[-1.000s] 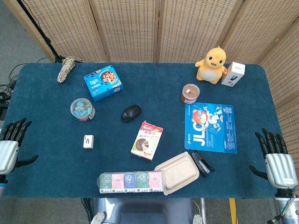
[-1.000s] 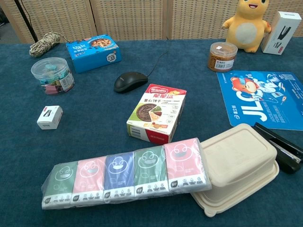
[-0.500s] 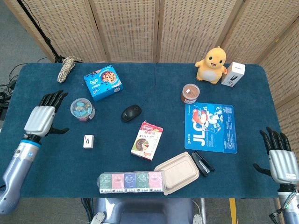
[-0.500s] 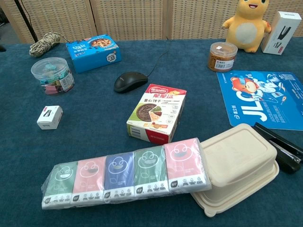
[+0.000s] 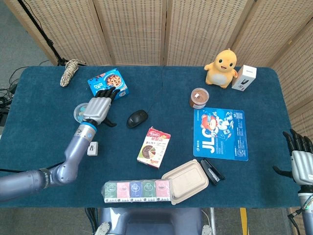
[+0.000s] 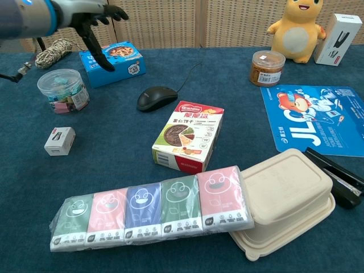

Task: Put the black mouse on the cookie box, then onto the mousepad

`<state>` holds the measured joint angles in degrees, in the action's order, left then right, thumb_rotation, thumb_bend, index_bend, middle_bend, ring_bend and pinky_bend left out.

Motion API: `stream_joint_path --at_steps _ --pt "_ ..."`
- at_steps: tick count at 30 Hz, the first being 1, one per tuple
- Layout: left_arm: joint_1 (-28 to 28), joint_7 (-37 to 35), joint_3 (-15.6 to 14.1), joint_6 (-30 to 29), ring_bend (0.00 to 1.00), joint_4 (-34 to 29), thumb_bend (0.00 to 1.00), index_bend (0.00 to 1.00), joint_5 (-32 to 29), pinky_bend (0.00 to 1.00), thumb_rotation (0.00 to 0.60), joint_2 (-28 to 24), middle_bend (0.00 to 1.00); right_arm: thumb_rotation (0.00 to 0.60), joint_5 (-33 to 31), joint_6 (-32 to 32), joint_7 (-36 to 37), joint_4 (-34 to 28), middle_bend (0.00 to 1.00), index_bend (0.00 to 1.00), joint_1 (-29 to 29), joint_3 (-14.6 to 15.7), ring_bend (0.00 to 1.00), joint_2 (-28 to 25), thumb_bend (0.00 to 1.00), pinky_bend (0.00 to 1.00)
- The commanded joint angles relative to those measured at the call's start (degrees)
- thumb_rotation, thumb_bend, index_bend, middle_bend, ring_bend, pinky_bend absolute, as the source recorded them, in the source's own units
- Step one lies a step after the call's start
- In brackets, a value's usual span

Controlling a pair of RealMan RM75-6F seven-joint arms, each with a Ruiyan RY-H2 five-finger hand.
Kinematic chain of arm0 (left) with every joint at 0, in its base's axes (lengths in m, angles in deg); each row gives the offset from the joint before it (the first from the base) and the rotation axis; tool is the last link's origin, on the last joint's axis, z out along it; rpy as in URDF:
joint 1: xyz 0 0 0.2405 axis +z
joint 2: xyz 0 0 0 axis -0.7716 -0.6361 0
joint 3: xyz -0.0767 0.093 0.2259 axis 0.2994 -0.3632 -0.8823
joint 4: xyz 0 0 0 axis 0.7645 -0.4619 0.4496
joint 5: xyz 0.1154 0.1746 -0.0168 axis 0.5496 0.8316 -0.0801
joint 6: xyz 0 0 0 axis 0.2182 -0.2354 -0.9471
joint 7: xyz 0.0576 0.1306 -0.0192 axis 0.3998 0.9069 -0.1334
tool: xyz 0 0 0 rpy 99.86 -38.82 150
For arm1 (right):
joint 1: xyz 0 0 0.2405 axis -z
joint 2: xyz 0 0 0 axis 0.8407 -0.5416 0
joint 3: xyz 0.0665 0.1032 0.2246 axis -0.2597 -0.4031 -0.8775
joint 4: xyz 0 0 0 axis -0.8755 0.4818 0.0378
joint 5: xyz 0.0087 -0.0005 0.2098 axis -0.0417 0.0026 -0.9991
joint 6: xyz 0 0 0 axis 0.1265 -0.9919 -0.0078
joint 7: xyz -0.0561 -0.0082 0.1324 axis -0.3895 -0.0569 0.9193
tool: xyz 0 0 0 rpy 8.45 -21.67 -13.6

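Note:
The black corded mouse [image 5: 137, 118] [image 6: 156, 97] lies near the middle of the blue table. Behind and left of it stands the blue cookie box [image 5: 108, 85] [image 6: 112, 62]. The blue JLC mousepad [image 5: 220, 133] [image 6: 322, 117] lies flat at the right. My left hand [image 5: 98, 107] [image 6: 90, 19] hovers open with fingers spread, above the table to the left of the mouse, between the cookie box and a clip jar, holding nothing. My right hand [image 5: 301, 162] is open at the table's right edge, far from everything.
A jar of coloured clips [image 5: 80, 113] [image 6: 62, 90] sits under my left hand. A red-white snack box [image 5: 153, 147], a tissue pack row [image 5: 137, 191], a beige lunch box [image 5: 186, 181], a stapler [image 5: 212, 171], a small white box [image 5: 92, 148], a brown jar [image 5: 198, 98], a yellow toy [image 5: 223, 67] and a twine ball [image 5: 69, 72] are scattered around.
My left arm has swung forward and rightward from the table's left edge to beside the mouse. My right hand has moved a little to the right.

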<state>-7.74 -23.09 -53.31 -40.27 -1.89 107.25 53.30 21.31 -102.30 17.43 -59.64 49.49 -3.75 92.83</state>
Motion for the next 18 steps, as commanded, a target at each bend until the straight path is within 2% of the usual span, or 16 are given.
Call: stream_joint_path --at_steps 1,6,12,18 --pt "-4.1 2.6 -1.0 0.8 0.0 5.4 0.0 0.0 -3.8 0.01 0.6 5.0 0.0 0.6 -0.3 0.5 0.7 0.5 0.0 0.0 -0.2 -0.1 0.0 0.1 0.0 0.0" --pt "-6.7 2.4 -1.6 1.7 0.03 13.9 0.0 0.0 -6.0 0.04 0.6 11.6 0.0 0.6 -0.7 1.3 1.7 1.3 0.0 0.0 -0.5 -0.1 0.0 0.1 0.0 0.0" --pt "-8.3 -0.4 -1.2 3.8 0.13 23.3 0.0 0.01 -4.0 0.13 0.6 17.8 0.0 0.6 -1.2 2.0 2.5 2.0 0.0 0.0 -0.7 -0.2 0.0 0.1 0.0 0.0" --pt "-10.4 -0.3 -1.0 6.8 0.13 29.8 0.0 0.01 -4.2 0.14 0.6 22.6 0.0 0.6 -1.8 2.3 2.8 2.3 0.0 0.0 -0.7 -0.3 0.0 0.0 0.0 0.0"
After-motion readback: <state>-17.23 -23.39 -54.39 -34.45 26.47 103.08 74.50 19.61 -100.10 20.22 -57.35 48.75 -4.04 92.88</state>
